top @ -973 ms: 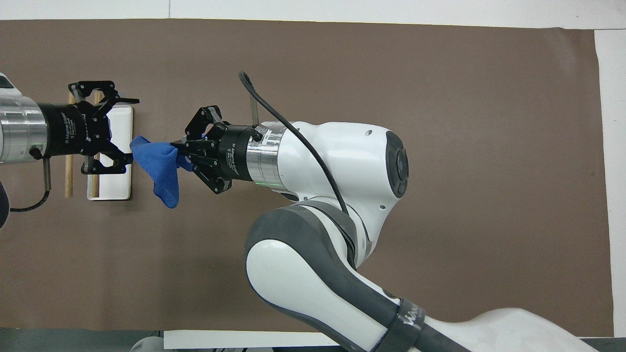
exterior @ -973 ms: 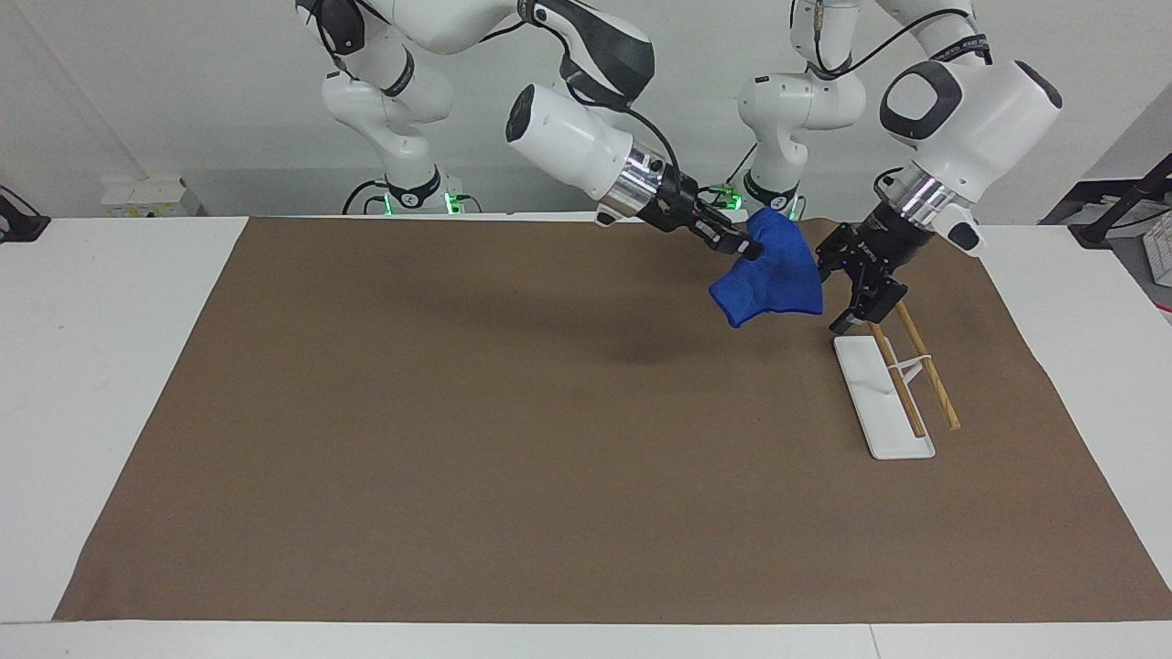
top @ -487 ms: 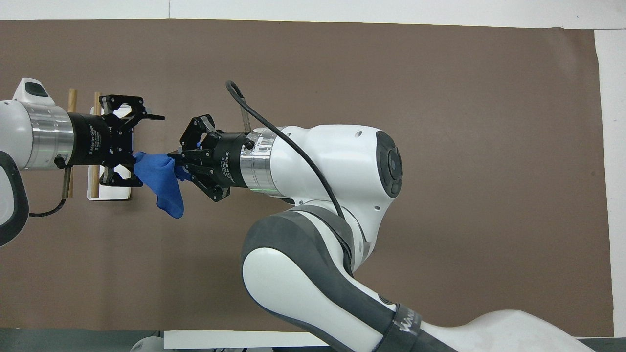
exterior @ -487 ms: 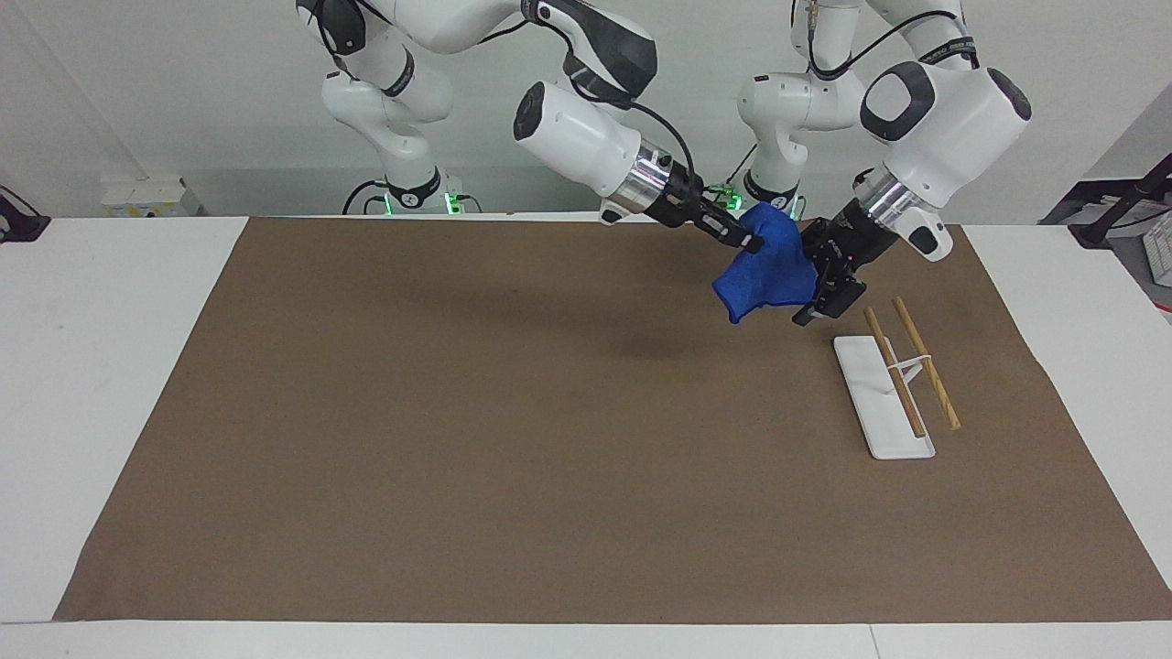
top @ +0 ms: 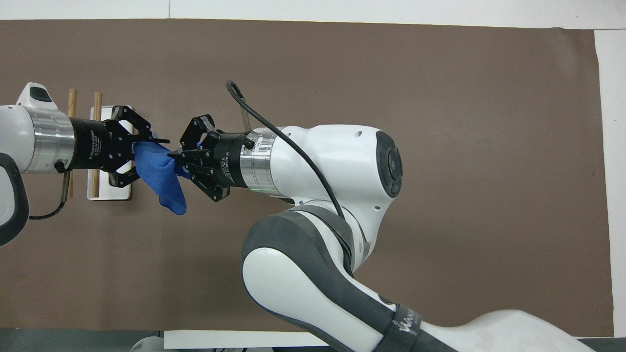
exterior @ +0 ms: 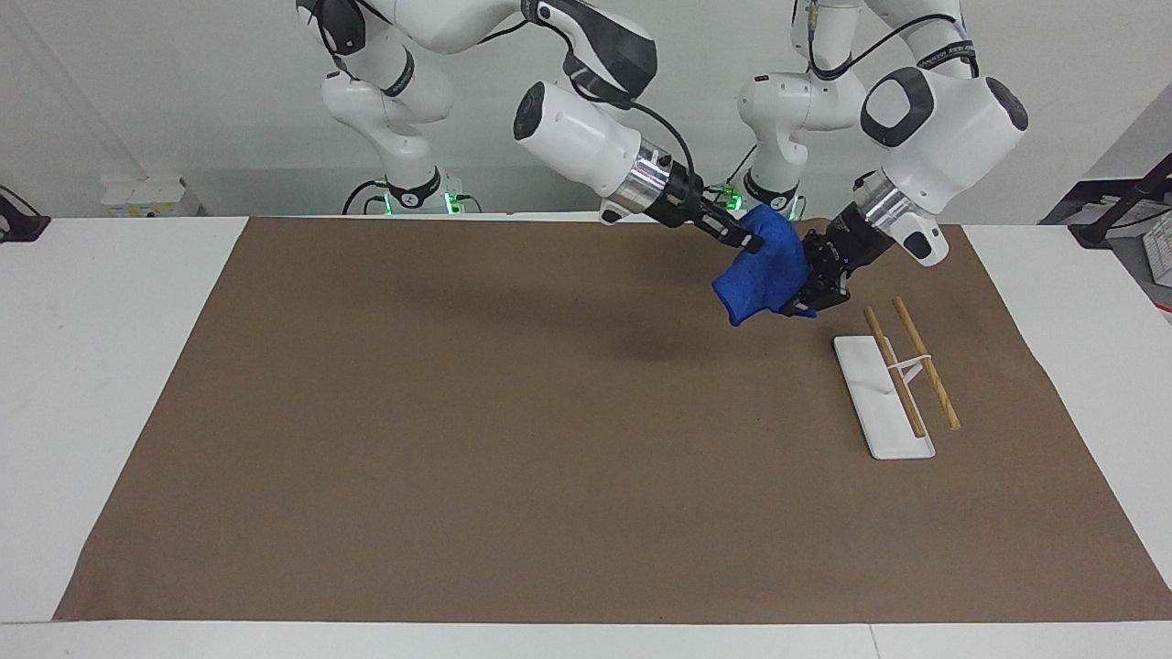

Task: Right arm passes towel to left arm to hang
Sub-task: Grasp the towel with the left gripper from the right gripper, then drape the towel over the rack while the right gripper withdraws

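The blue towel hangs bunched in the air between my two grippers, over the brown mat next to the rack; it also shows in the overhead view. My right gripper is shut on one end of it. My left gripper has its fingers closed in on the other end, with the cloth between them. The white rack with two wooden rods lies on the mat at the left arm's end, just under the left gripper.
The brown mat covers most of the white table. The right arm's big elbow spans the middle of the overhead view. Black gear sits off the table's edge at the left arm's end.
My left gripper has moved from over the rack to the towel and its fingers have closed in on the cloth. My right gripper has shifted slightly with the towel.
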Available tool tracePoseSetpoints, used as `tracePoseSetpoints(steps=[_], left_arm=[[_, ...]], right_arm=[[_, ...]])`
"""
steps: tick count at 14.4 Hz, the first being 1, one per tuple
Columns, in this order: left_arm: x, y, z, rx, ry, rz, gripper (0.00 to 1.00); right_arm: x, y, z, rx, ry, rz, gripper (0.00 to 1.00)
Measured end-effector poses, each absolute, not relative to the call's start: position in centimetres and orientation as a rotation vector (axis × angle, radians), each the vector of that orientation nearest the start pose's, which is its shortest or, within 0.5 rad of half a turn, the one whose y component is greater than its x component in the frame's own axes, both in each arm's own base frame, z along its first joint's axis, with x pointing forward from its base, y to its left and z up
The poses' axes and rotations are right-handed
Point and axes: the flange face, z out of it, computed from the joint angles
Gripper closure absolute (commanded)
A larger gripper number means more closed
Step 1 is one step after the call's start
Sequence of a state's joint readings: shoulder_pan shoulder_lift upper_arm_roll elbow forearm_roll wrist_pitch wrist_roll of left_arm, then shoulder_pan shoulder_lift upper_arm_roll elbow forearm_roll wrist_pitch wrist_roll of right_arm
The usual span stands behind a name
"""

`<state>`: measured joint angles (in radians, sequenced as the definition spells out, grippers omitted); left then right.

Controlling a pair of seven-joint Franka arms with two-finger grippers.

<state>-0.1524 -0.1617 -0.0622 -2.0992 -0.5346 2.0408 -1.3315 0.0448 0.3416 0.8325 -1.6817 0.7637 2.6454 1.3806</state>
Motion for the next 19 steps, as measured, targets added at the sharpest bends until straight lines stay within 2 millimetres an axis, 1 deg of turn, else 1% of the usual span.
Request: tracePoseSetpoints(steps=[6, 7, 8, 9, 10, 11, 16, 17, 19], left_arm=[[50.1, -13.7, 50.8, -2.765, -2.176, 0.475, 1.00], [50.1, -13.7, 50.8, -2.766, -2.176, 0.475, 1.00], [50.1, -13.7, 50.8, -2.767, -2.175, 0.474, 1.00], [50.1, -13.7, 50.9, -2.770, -2.174, 0.472, 1.00], [50.1, -13.7, 51.0, -2.772, -2.174, 0.469, 1.00], [50.2, -13.7, 51.1, -2.775, -2.174, 0.466, 1.00], [50.4, -13.6, 51.5, -2.796, -2.171, 0.438, 1.00], [50.6, -13.5, 51.7, -2.817, -2.164, 0.407, 1.00], [51.0, -13.3, 52.0, -2.857, -2.152, 0.343, 1.00]], right_arm=[[50.0, 46.2, 52.9, -1.793, 1.217, 0.540, 1.00], [50.0, 46.2, 52.9, -1.793, 1.217, 0.540, 0.98], [50.0, 46.2, 52.9, -1.793, 1.217, 0.540, 0.85], [50.0, 46.2, 52.9, -1.793, 1.217, 0.540, 0.54], [50.0, 46.2, 52.9, -1.793, 1.217, 0.540, 0.04], [50.0, 46.2, 52.9, -1.793, 1.217, 0.540, 0.00], [50.0, 46.2, 53.0, -1.811, 1.200, 0.520, 0.00], [50.1, 46.2, 53.0, -1.823, 1.181, 0.504, 0.00], [50.1, 46.1, 52.8, -1.907, 1.068, 0.413, 0.00]])
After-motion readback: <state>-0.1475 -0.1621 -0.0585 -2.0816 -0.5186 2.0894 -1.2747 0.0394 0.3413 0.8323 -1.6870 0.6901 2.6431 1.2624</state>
